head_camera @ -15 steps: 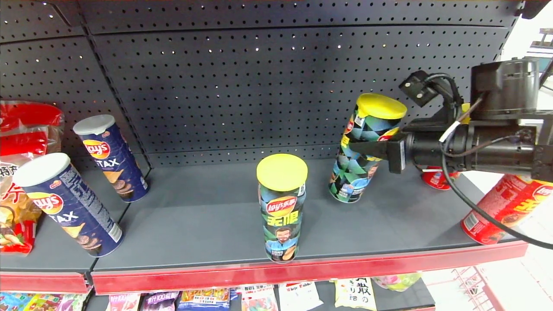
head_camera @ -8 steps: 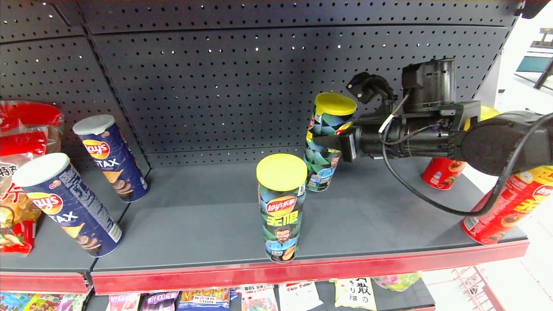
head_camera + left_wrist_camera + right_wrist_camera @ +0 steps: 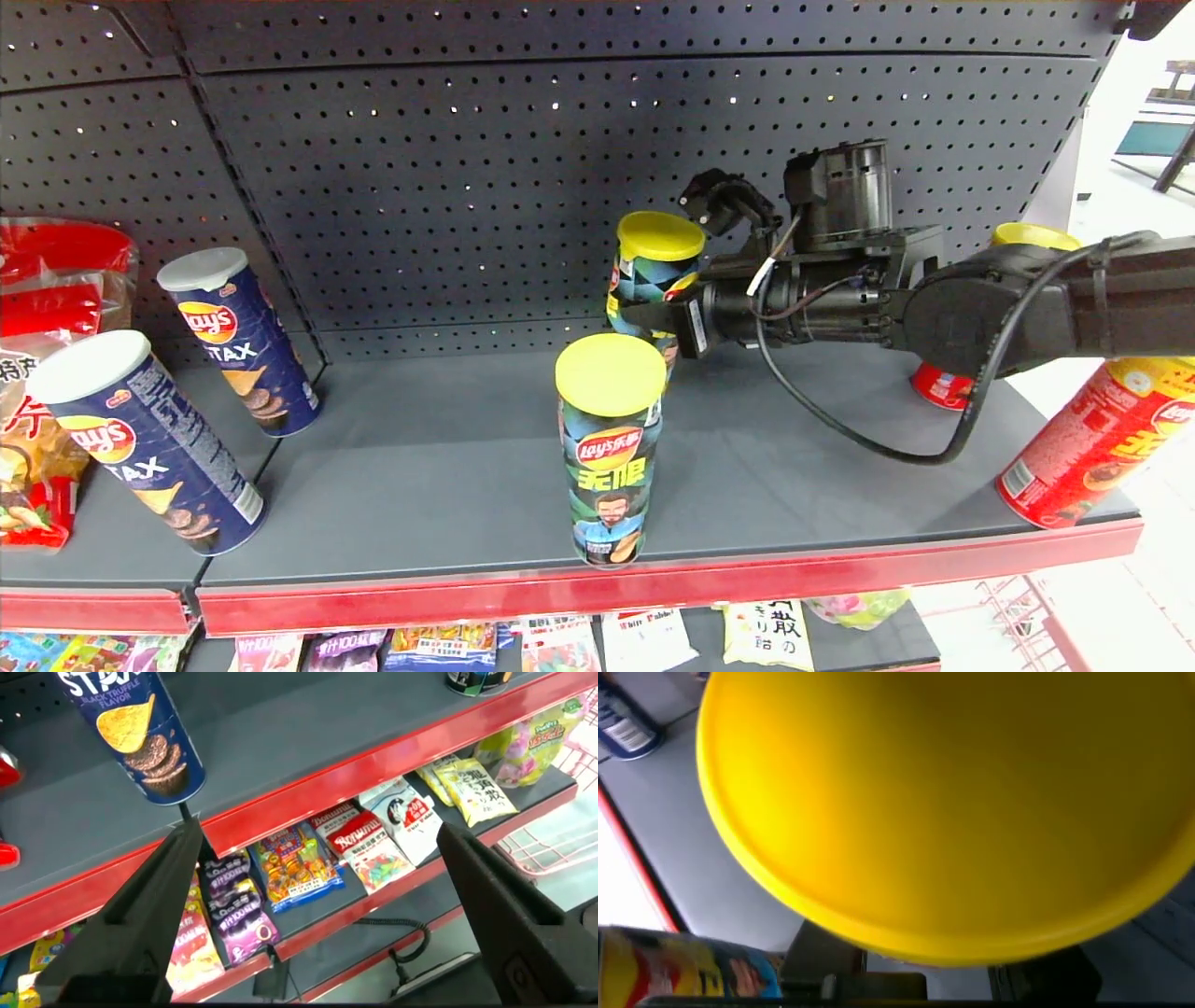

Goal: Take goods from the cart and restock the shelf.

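Observation:
A yellow-lidded chip can (image 3: 609, 448) with a dark patterned wrap stands upright at the front edge of the grey shelf (image 3: 448, 467). Directly behind it is a second can of the same kind (image 3: 653, 266), tilted slightly, with my right gripper (image 3: 658, 317) shut on its side. Its base is hidden by the front can, so I cannot tell whether it touches the shelf. In the right wrist view the held can's yellow lid (image 3: 943, 812) is very close. My left gripper (image 3: 318, 905) hangs open and empty, low in front of the lower shelf.
Two blue cans (image 3: 238, 341) (image 3: 140, 439) stand at the left beside snack bags (image 3: 37, 392). Red cans (image 3: 1092, 448) (image 3: 943, 385) stand at the right. The pegboard back wall (image 3: 523, 187) is close behind. Snack packets (image 3: 308, 859) fill the lower shelf.
My right arm has carried the held can leftward along the shelf and further back, from the right part to just behind the front can. The left arm has kept still.

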Available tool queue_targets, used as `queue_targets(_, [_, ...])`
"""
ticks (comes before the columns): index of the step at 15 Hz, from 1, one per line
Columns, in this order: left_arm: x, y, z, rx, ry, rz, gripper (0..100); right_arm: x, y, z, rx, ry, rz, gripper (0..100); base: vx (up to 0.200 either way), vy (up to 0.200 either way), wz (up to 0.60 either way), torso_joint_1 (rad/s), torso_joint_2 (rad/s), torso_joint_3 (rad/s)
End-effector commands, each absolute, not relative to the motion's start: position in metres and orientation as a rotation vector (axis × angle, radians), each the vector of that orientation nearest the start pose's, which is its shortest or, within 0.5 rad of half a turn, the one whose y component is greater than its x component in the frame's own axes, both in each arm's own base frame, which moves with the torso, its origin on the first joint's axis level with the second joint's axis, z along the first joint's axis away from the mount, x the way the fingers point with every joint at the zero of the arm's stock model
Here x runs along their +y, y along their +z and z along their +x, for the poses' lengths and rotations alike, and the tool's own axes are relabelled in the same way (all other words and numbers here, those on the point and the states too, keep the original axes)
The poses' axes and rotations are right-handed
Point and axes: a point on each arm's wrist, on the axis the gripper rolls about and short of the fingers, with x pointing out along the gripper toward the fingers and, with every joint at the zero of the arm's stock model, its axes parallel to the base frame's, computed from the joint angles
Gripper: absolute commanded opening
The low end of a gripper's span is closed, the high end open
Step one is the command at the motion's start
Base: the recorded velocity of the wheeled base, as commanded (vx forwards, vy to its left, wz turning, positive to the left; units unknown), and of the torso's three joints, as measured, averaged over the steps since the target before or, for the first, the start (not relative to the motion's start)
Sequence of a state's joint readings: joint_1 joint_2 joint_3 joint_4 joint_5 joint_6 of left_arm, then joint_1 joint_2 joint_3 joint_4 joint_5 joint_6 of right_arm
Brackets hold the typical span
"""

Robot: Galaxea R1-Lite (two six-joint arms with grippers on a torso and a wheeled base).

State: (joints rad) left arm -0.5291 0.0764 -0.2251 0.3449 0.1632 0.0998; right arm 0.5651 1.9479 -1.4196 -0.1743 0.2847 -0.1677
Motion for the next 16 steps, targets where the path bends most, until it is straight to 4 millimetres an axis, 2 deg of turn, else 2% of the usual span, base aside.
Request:
queue_targets(1, [0.022, 0.103, -0.030, 0.173, -0.373, 0.167, 100, 0.224, 0.215, 0.330, 0.301, 0.884, -0.212, 0, 0.000, 0.000, 0.00, 0.000, 0.00, 0.000])
queue_targets(16, [0.022, 0.101, -0.030, 0.171, -0.375, 0.169, 100, 0.230, 0.202, 0.341, 0.323, 0.860, -0.218, 0, 0.000, 0.000, 0.00, 0.000, 0.00, 0.000])
